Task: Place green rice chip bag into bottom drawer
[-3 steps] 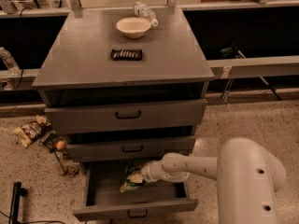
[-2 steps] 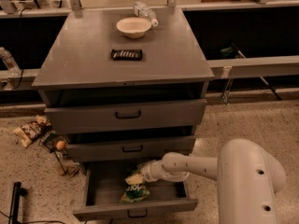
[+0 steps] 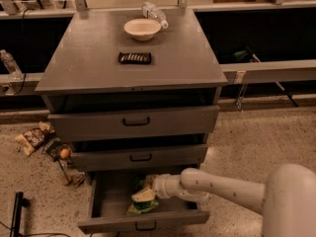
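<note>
The bottom drawer (image 3: 106,201) of the grey cabinet is pulled open. The green rice chip bag (image 3: 142,203) lies inside it, near the middle, crinkled with a pale patch on top. My gripper (image 3: 149,185) reaches into the drawer from the right on a white arm (image 3: 222,189). It is just above and behind the bag, at the bag's top edge. It is open and does not hold the bag.
The top drawer (image 3: 134,121) and the middle drawer (image 3: 140,157) stand slightly open. On the cabinet top are a white bowl (image 3: 142,28), a dark flat bar (image 3: 135,58) and a clear bottle (image 3: 154,13). Snack packets (image 3: 34,138) and an orange ball (image 3: 64,153) lie on the floor at the left.
The bag has sunk lower in the drawer and a little toward its front. The gripper has stayed close behind it.
</note>
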Controlling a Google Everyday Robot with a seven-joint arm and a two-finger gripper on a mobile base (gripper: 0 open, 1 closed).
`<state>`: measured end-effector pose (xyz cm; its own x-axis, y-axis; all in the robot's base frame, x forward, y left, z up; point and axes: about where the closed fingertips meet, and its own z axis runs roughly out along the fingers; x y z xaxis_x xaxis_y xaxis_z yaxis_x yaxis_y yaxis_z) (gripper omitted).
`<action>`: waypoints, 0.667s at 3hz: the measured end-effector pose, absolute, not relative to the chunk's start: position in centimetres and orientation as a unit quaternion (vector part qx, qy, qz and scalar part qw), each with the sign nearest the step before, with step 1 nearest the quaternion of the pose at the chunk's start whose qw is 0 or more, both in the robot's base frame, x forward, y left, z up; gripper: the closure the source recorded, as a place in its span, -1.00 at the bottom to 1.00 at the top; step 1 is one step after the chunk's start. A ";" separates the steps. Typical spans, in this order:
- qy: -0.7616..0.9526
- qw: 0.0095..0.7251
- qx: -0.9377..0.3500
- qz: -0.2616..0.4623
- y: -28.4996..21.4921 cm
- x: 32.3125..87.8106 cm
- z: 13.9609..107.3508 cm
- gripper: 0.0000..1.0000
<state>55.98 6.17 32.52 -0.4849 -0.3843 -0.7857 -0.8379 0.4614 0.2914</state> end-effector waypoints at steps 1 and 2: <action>0.774 0.356 -0.377 0.364 2.5 52.5 37.9 0.02; 0.783 0.365 -0.357 0.357 -0.2 52.2 38.0 -0.01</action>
